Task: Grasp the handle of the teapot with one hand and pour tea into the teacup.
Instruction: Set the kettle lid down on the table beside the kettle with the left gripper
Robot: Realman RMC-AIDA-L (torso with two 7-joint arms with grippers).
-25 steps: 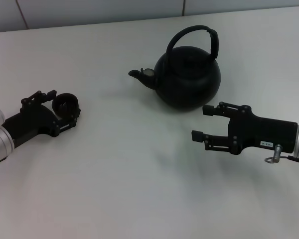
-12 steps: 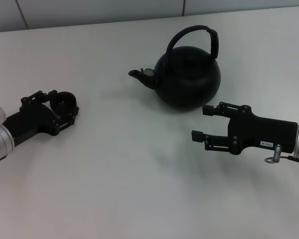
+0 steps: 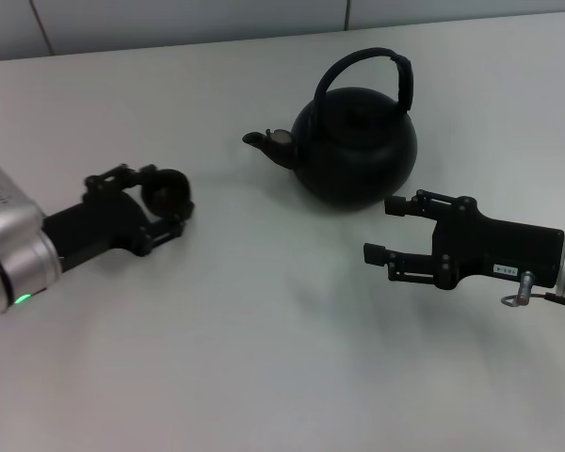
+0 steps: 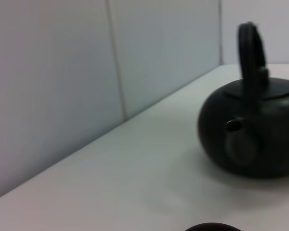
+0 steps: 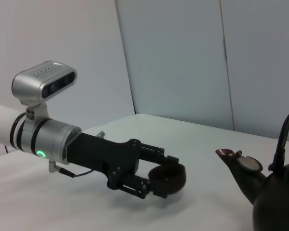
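Left gripper (image 3: 167, 200) has its fingers clamped around the teacup (image 3: 169, 191), gripping the little dark cup by its sides out over the white table (image 3: 264, 358), on the left half of the head view. From the right wrist camera you can see the same thing from the side: the left gripper (image 5: 164, 179) reaches out of its silver arm with the teacup (image 5: 167, 176) pinched between the black fingers, and whether the cup touches the surface or sits slightly above it I honestly can't tell. The teapot (image 3: 356, 146) is sitting upright further back, roughly in the middle of the table, its stubby spout (image 3: 256, 139) pointing toward the cup's side, with a clear stretch of table between spout and cup. The handle (image 3: 367, 73) arches up over the lid, thicker on the far right side, and nothing's touching it. Right gripper (image 3: 386, 231) is low over the table just in front of the teapot's right side, fingers spread wide and holding nothing, pointing toward the left. Left wrist camera mostly shows the teapot (image 4: 250, 127) spout-on, plus a sliver of the cup's rim at the edge of the frame.
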